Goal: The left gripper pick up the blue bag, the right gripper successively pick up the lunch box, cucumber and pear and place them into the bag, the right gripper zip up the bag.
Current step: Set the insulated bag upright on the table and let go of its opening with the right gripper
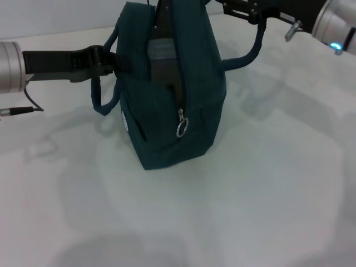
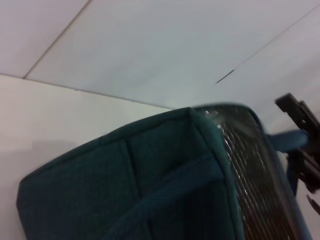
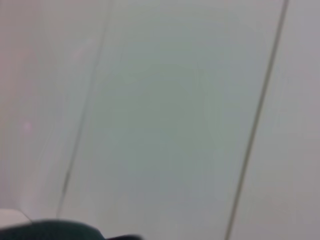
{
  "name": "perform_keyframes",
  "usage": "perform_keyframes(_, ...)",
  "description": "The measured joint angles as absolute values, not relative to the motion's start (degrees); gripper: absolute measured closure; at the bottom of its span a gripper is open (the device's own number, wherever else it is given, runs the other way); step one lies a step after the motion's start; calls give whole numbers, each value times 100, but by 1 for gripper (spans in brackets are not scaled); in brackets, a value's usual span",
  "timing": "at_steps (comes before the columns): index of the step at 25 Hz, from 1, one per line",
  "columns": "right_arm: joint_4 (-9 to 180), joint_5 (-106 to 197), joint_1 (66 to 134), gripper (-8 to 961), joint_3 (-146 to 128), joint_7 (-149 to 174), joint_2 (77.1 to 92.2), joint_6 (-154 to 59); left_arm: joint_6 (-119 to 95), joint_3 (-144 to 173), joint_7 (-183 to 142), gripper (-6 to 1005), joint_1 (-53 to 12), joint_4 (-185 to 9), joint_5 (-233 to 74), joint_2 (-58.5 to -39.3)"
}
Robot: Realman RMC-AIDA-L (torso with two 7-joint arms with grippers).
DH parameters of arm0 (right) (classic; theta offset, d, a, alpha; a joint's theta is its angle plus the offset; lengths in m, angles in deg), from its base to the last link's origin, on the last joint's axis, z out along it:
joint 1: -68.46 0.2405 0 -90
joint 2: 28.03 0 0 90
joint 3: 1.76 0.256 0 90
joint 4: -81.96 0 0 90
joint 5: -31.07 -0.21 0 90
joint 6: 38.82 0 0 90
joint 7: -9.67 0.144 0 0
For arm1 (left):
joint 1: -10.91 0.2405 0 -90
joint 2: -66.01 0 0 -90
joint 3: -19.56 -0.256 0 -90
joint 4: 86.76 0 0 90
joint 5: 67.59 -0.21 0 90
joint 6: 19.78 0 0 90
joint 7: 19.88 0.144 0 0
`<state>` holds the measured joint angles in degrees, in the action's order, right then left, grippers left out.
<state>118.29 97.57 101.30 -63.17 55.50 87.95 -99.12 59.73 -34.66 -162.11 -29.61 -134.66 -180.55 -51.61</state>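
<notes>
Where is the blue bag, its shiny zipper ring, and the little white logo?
blue bag (image 1: 167, 139), head view, on its front fabric panel.
zipper ring (image 1: 182, 129), head view, on the round metal pull.
white logo (image 1: 124, 120), head view, on the round patch.

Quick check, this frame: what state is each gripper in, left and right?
Left gripper: shut on the blue bag, at its side.
Right gripper: at the bag's top; cannot be told.
</notes>
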Motion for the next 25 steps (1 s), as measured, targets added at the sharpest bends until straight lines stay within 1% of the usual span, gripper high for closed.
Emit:
perform_keyframes(3, 12607, 9635, 9765, 190, -6695, 5890, 8761, -10008, 6054, -3466, -16178, 956, -2868, -13466, -17908, -5153)
perform_keyframes(6, 13124, 9631, 9567, 190, -6777, 6097, 8752, -10222, 6188, -3465, -16155, 956, -2781, -13467, -17771, -5147)
perform_keyframes(11, 13373, 9662, 9487, 189, -6785, 6346, 8732, -10490, 6569, -3399, -16216, 956, -2675, -13492, -17517, -5072)
perform_keyframes(16, 13391, 9783, 9480, 189, -6788, 6512, 8720, -10640, 7038, -3170, -16443, 956, -2612, -13528, -17404, -5066)
perform_keyframes(20, 13523, 9956, 9404, 189, -6778, 6695, 8709, -10787, 7253, -3158, -16588, 956, -2594, -13505, -17290, -5108)
perform_keyframes(25, 13988, 10106, 9060, 189, -6777, 6940, 8705, -10922, 7411, -3196, -16725, 956, -2594, -13469, -17221, -5184)
